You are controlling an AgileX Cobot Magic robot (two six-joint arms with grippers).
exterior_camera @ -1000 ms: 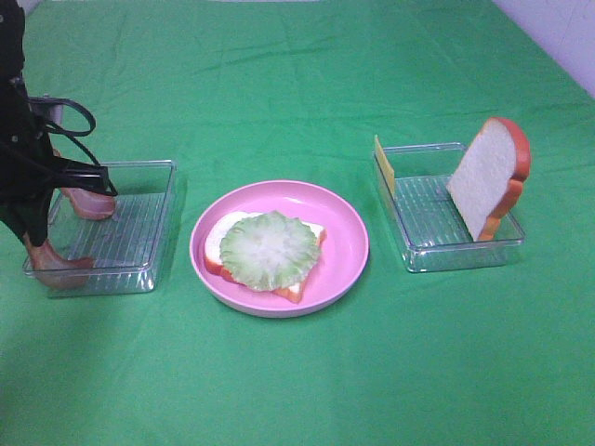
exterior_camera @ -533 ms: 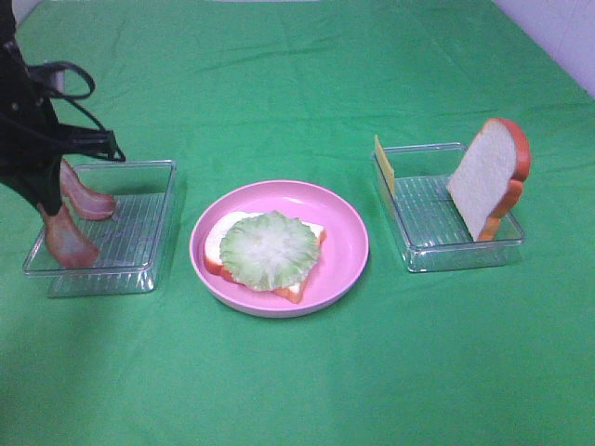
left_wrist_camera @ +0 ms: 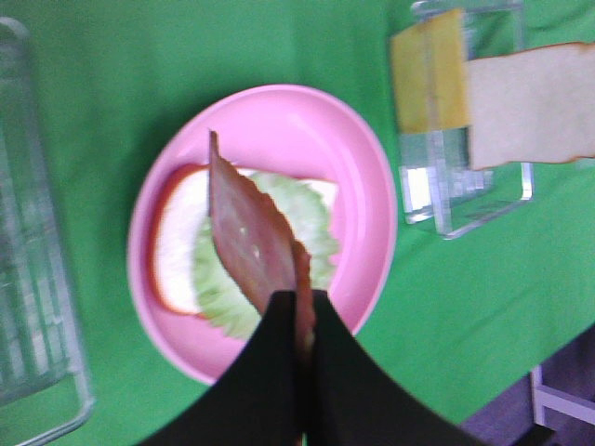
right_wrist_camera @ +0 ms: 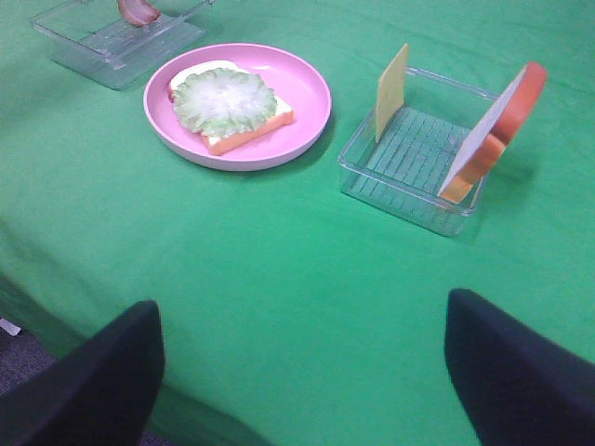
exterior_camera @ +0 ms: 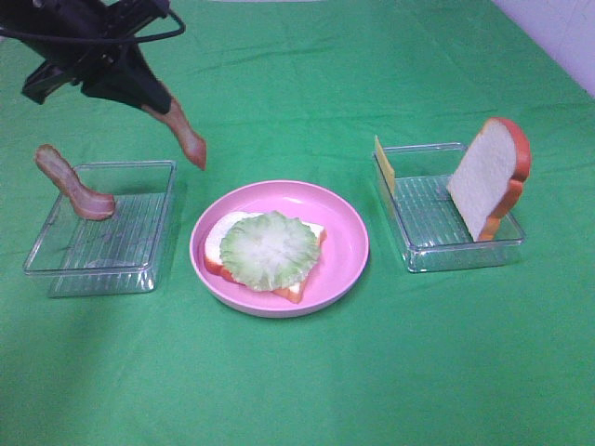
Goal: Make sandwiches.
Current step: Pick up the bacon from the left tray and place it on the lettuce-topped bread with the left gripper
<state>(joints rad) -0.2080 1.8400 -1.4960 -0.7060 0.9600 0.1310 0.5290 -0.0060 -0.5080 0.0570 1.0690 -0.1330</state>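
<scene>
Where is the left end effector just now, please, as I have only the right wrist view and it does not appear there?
Observer: The left end effector is up in the air over the far left of the green table, shut on a bacon strip that hangs from it.
Operator: Thank you. Is that strip over the pink plate?
Observer: The exterior high view shows it between the left tray and the pink plate; whether it is over the plate I cannot tell.
Operator: My view crops that tray. How does the bacon in it stand?
Observer: A second bacon strip leans on the rim near the far left corner, its top above the rim.
</scene>
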